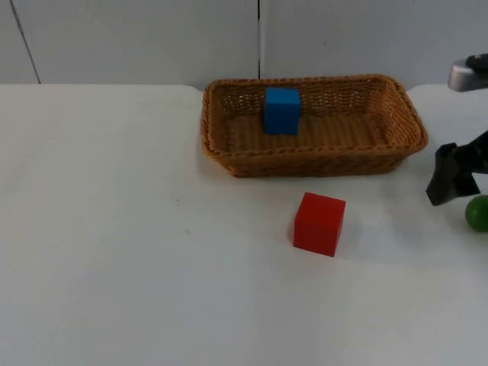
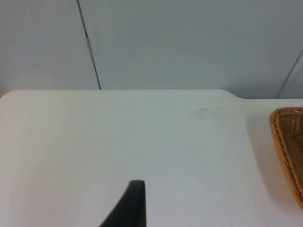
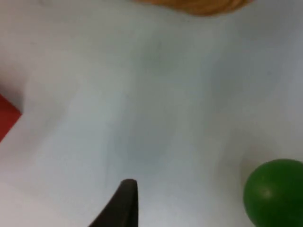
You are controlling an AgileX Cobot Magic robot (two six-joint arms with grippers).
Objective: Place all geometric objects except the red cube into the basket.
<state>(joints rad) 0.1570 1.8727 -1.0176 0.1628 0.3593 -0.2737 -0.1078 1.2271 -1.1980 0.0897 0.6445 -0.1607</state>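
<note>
Green ball point(image 1: 478, 213) lay right of wicker basket point(image 1: 313, 156), beside right gripper point(image 1: 451, 183); finger spread unclear. Blue cube point(image 1: 282, 110) sat inside basket, red cube point(image 1: 319, 223) before it. Left arm waited. Best approach: centre fingers over ball, preventing roll.

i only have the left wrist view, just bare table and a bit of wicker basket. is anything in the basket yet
Observer: Yes, a blue cube sits inside the basket, toward its back wall.
Operator: what's left on the table
Observer: A green ball lies on the table at the right edge of the top view, outside the basket.
Operator: where's the red cube
Observer: The red cube stands on the table in front of the basket, apart from it.
Operator: which gripper is nearest the ball
Observer: The right gripper is just beside the ball, on its basket side.
</note>
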